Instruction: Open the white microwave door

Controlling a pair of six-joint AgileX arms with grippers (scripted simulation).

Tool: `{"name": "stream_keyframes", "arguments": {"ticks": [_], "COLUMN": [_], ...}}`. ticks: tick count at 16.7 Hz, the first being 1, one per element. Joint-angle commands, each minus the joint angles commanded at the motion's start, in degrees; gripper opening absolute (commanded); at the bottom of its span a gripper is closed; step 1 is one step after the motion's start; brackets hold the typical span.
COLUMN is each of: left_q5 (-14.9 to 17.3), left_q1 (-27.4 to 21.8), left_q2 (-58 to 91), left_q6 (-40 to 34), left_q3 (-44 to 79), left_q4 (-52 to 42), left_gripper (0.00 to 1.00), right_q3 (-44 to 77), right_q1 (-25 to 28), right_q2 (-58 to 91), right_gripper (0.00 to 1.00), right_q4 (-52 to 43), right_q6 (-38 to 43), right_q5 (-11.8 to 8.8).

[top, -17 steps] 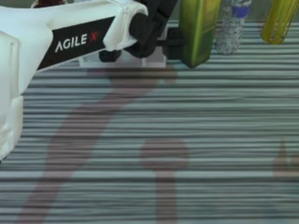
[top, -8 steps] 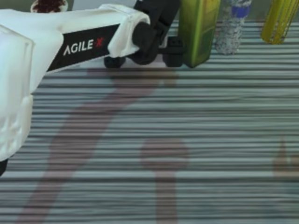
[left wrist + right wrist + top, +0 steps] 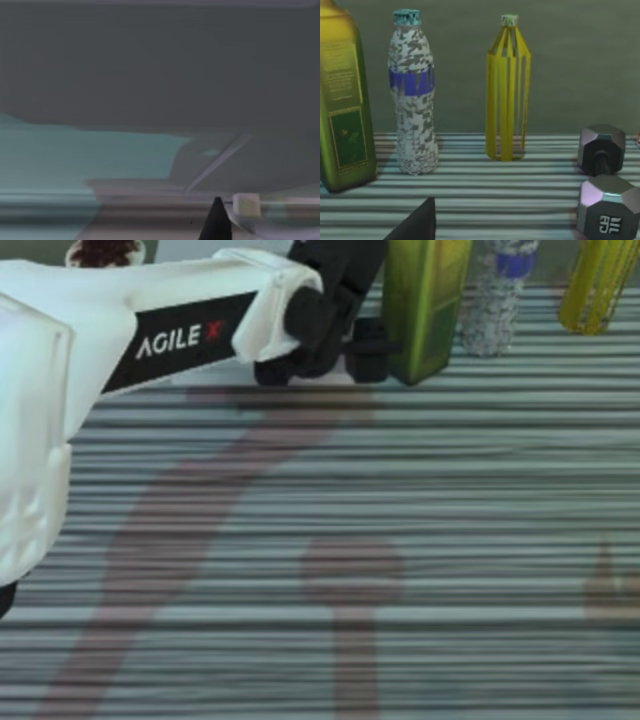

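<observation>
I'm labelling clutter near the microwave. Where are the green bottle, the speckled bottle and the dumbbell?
green bottle [image 3: 342,125]: right wrist view, on its label.
speckled bottle [image 3: 412,82]: right wrist view, on its blue band.
dumbbell [image 3: 607,212]: right wrist view, on the near head.

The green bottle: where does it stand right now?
Top view: the green bottle stands at the table's far edge, middle, between the left gripper and the speckled bottle.
</observation>
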Motion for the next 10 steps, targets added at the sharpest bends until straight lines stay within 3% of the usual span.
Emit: {"name": "stream_keyframes", "arguments": {"ticks": [2, 3, 10], "left_q5": [0.00, 0.00, 0.00], "left_q1": [0.00, 0.00, 0.00], "left_q2": [0.00, 0.00, 0.00], "left_q6": [0.00, 0.00, 0.00], "left_q3": [0.00, 0.00, 0.00], "left_q4": [0.00, 0.00, 0.00], "left_gripper": [0.02, 0.00, 0.00], "right_q3": [0.00, 0.00, 0.00], "right_q1": [0.00, 0.00, 0.00], "right_q2": [0.00, 0.00, 0.00], "right_gripper": [1.00, 1.00, 1.00], "right_q4": [0.00, 0.00, 0.00], "right_q6": [0.00, 0.00, 0.00], "right_q5": [0.00, 0.00, 0.00]}}
